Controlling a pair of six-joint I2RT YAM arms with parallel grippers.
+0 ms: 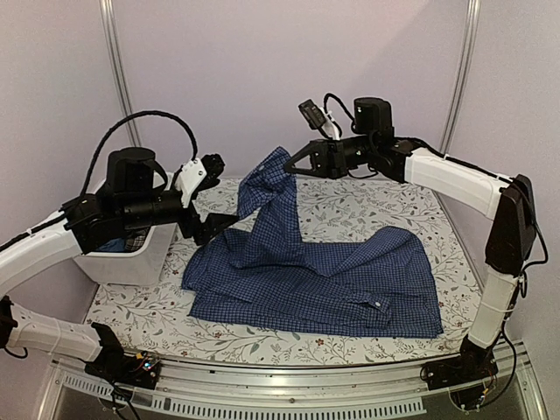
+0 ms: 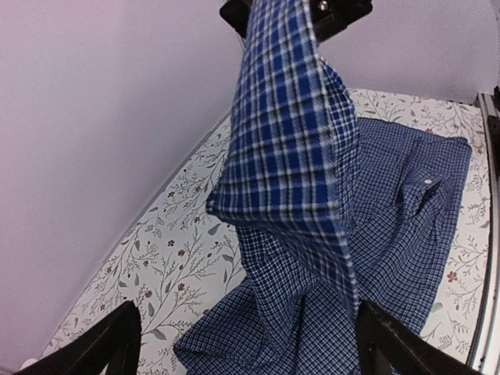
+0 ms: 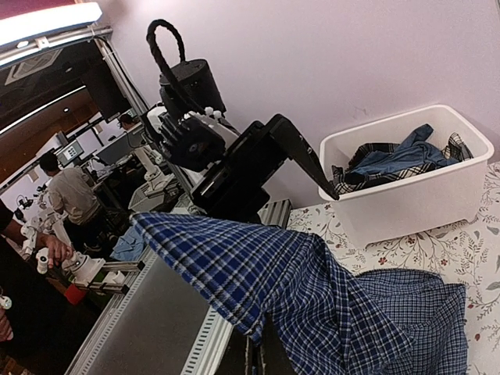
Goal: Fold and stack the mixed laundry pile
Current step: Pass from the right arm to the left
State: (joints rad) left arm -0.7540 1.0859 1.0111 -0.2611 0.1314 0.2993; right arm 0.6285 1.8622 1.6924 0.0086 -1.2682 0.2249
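Right hand is pinching a corner of the blue-check shirt and holding it up off the counter, with the rest lying spread out below. Left hand is hanging wide apart right beside the lifted fold, gripping nothing.
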